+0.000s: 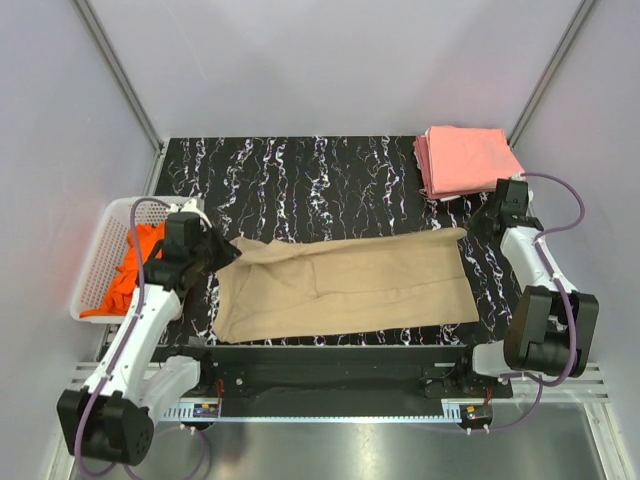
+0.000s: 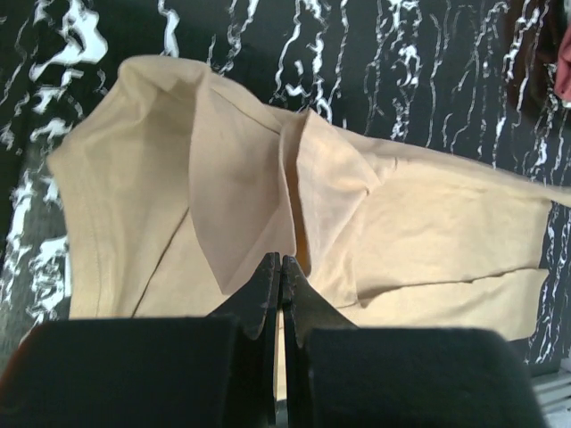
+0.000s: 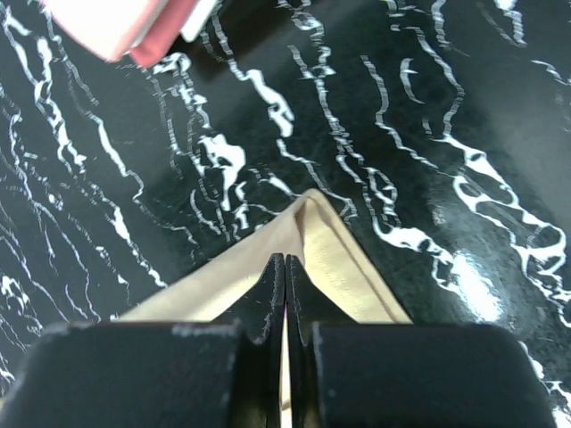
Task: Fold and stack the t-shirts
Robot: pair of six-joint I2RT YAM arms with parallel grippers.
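Black marbled bench (image 1: 300, 180) carries everything.

Tan t-shirt (image 1: 350, 285) lies spread long-ways over the near half of the bench, almost from the left edge to the right edge, its near hem close along the near edge. It is partly folded: 1 flap lies doubled over along the middle, and the left end is bunched with loose folds (image 2: 428, 223).

Pink t-shirts (image 1: 465, 160): a folded square stack at the far right corner of the bench, apart from the tan one. I can't count the layers.

White lattice basket (image 1: 95, 265) sits off the left edge of the bench, with the orange t-shirt (image 1: 135, 265) crumpled inside.

Left gripper (image 1: 228, 248): jaws together, pinched on the far left corner of the tan t-shirt, with cloth pulled up in a ridge to the fingertips (image 2: 282, 267).

Right gripper (image 1: 468, 230): jaws together, pinched on the far right corner of the tan t-shirt. The cloth tapers to a point at the fingertips (image 3: 285, 267) and tan shows in the slit between them. The pink stack's edge is just beyond it, not touching.
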